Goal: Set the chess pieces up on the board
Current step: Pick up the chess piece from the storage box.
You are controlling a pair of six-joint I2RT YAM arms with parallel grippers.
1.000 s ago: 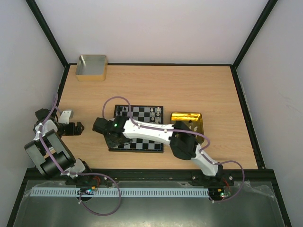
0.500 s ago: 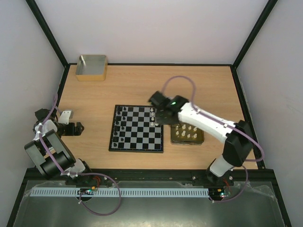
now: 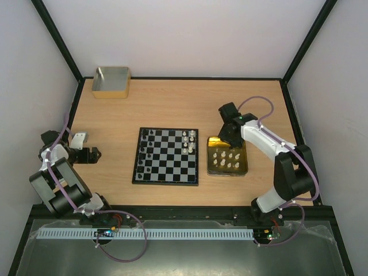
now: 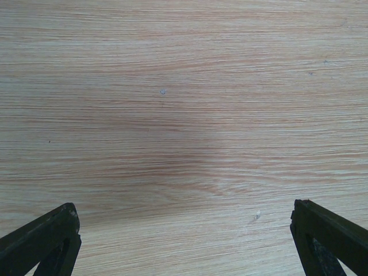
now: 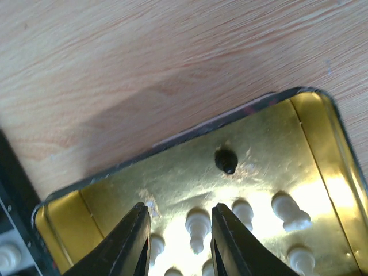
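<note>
The board (image 3: pixel 167 167) lies mid-table with several black chess pieces (image 3: pixel 148 150) along its left columns and a few white ones (image 3: pixel 187 141) at its far right. More white pieces (image 3: pixel 225 160) stand in the gold tin (image 3: pixel 209 155) right of the board. My right gripper (image 3: pixel 231 137) hovers over the tin's far end, partly closed. In the right wrist view its fingers (image 5: pixel 138 236) frame a white piece (image 5: pixel 197 227) on the tin floor without touching it, and one black piece (image 5: pixel 226 161) lies beyond. My left gripper (image 3: pixel 92 154) is open wide over bare wood at the far left.
A grey box with a tan rim (image 3: pixel 111 81) sits at the back left corner. The black frame runs along the table's edges. The tin's wall (image 5: pixel 322 132) rises to the right of my right fingers. The left wrist view shows only wood grain between the fingertips (image 4: pixel 40 238).
The right arm has swung from over the board's left side across to the right and now hangs over the tin's far end. The left arm has not moved.
</note>
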